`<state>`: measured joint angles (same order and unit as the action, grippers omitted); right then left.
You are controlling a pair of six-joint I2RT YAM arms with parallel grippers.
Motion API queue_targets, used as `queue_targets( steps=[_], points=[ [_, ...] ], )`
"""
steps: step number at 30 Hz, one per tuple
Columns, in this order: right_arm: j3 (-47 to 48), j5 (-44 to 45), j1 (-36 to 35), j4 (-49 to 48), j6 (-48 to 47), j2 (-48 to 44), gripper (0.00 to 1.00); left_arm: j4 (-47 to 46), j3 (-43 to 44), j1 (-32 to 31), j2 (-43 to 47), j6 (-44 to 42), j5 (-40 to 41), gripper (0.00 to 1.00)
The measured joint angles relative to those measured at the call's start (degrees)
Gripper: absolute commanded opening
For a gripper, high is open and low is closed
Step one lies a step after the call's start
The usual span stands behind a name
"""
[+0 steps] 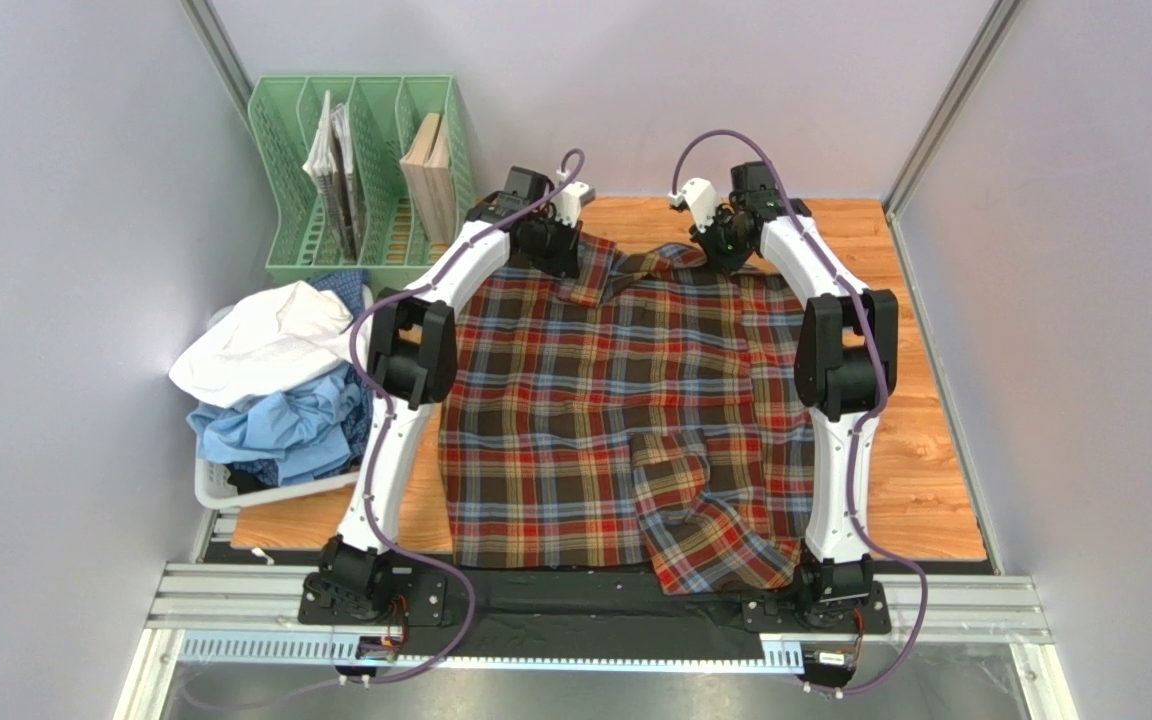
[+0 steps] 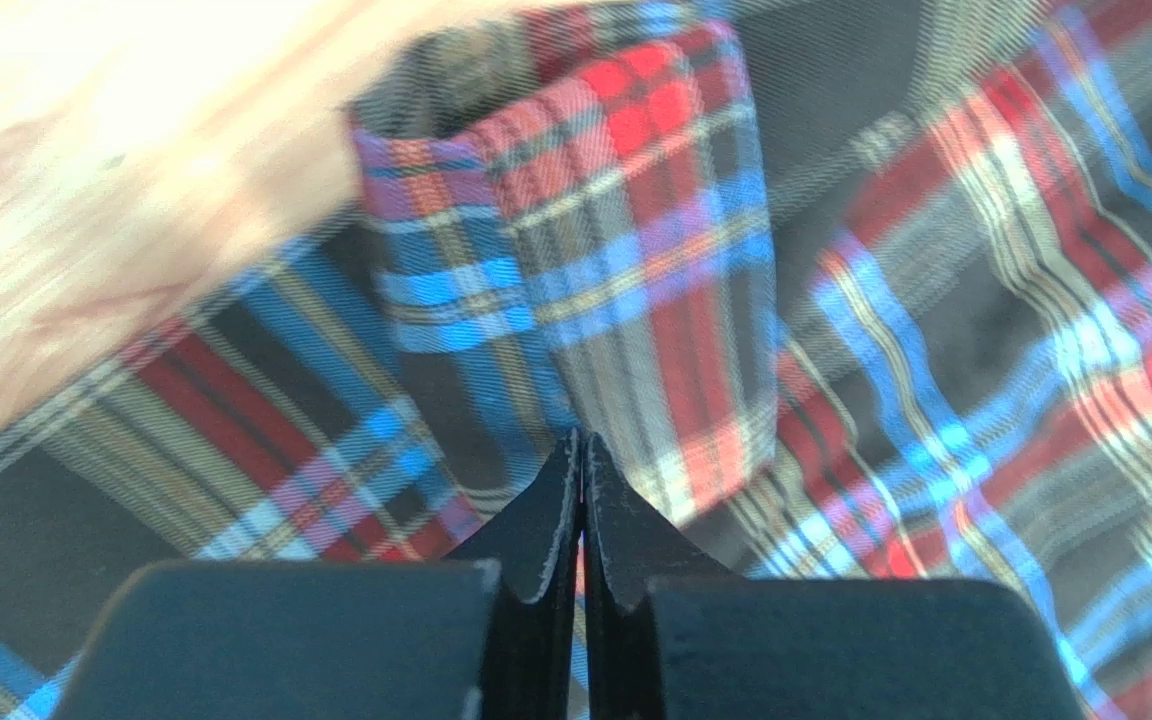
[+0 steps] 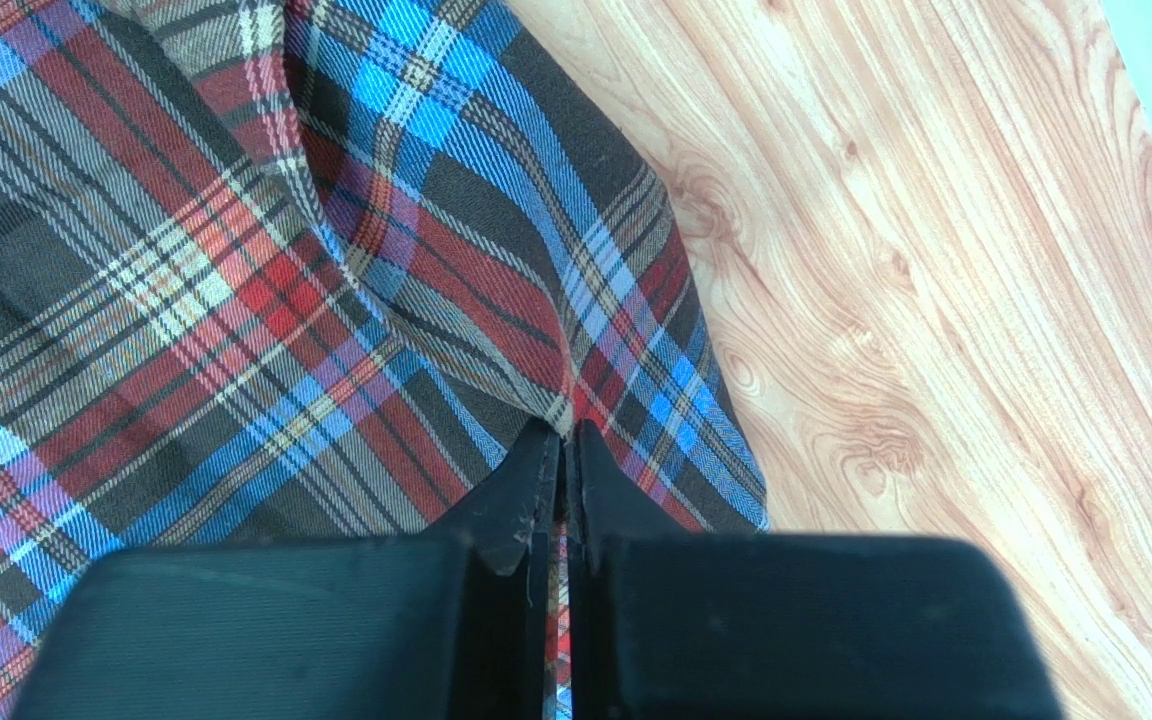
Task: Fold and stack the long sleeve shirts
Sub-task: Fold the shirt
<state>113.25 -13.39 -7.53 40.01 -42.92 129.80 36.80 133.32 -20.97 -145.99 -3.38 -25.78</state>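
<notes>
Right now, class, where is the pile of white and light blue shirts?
In the top view the pile lies in a white basket at the table's left edge, beside the left arm and just in front of the green file rack.

Both arms rise from their bases at the near edge of the worktop (image 1: 928,450), bow outward at the elbows and reach in toward its far edge. The left pincer (image 1: 564,248) sits low, left of the middle, its jaws pressed together on a fold of the tartan shirt (image 1: 612,390). The right pincer (image 1: 717,245), right of the middle, is likewise clamped on that cloth.
</notes>
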Motion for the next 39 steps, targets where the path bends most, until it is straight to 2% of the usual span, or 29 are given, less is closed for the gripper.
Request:
queue_targets(
  steps=[3,8,9,10,13,15,17,18,20,21,24,27,30,31,32,39],
  points=[
    [0.0,-0.07,0.04,0.0,0.04,-0.02,0.0,-2.64,-7.32,-0.28,4.33,-2.32,-3.17,0.0],
    [-0.11,-0.22,0.24,0.02,0.22,-0.02,0.01,-3.43,-24.35,-3.63,19.54,-10.38,-6.21,0.0],
    [-0.17,-0.24,0.33,0.0,0.22,-0.02,0.07,-3.34,-25.83,-4.66,22.05,-11.74,-7.06,0.0],
    [-0.17,-0.24,0.39,0.0,0.22,-0.02,0.21,-3.21,-26.91,-5.75,24.72,-13.18,-7.93,0.0],
    [-0.48,-0.2,0.74,0.04,0.35,-0.02,0.43,-3.17,-27.34,-8.39,29.49,-15.72,-10.21,0.0],
    [-0.94,-0.22,1.11,0.0,0.07,-0.02,0.42,-3.21,-27.34,-8.98,30.82,-16.55,-10.67,0.02],
    [-1.36,-0.24,1.55,0.02,-0.04,-0.02,0.42,-3.39,-27.34,-8.59,30.71,-16.46,-10.21,0.16],
    [-1.64,-0.24,1.79,0.0,-0.07,-0.04,0.42,-3.54,-27.34,-8.02,30.21,-15.96,-9.49,0.36],
    [-2.08,-0.24,2.27,0.07,-0.13,-0.04,0.43,-3.96,-27.17,-6.75,28.83,-14.8,-8.0,0.53],
    [-2.38,-0.24,2.51,0.0,-0.28,-0.09,0.42,-3.98,-26.43,-5.99,27.67,-13.4,-6.88,0.71],
    [-2.75,-0.11,2.99,0.04,-0.5,-0.15,0.41,-3.72,-20.96,-4.39,22.36,-10.29,-3.21,0.75],
    [-2.75,0.13,3.34,-0.15,-0.76,-0.15,0.34,-3.39,-14.36,-3.21,16.41,-8.09,-0.17,0.75],
    [-2.75,0.57,3.45,-0.28,-1.09,-0.15,0.18,-1.97,-8.55,-2.62,11.15,-6.19,2.08,0.76],
    [-2.75,0.76,3.45,-0.42,-0.98,-0.15,0.08,-1.36,-7.08,-2.58,9.79,-5.73,2.64,0.76],
    [-2.75,0.92,3.45,-0.57,-1.05,-0.15,0.02,-0.85,-5.53,-2.58,8.2,-5.27,3.32,0.76],
    [-2.75,1.36,3.45,-1.05,-1.07,-0.15,0.0,2.12,-2.73,-2.82,3.48,-2.58,9.03,0.78]
  ],
)
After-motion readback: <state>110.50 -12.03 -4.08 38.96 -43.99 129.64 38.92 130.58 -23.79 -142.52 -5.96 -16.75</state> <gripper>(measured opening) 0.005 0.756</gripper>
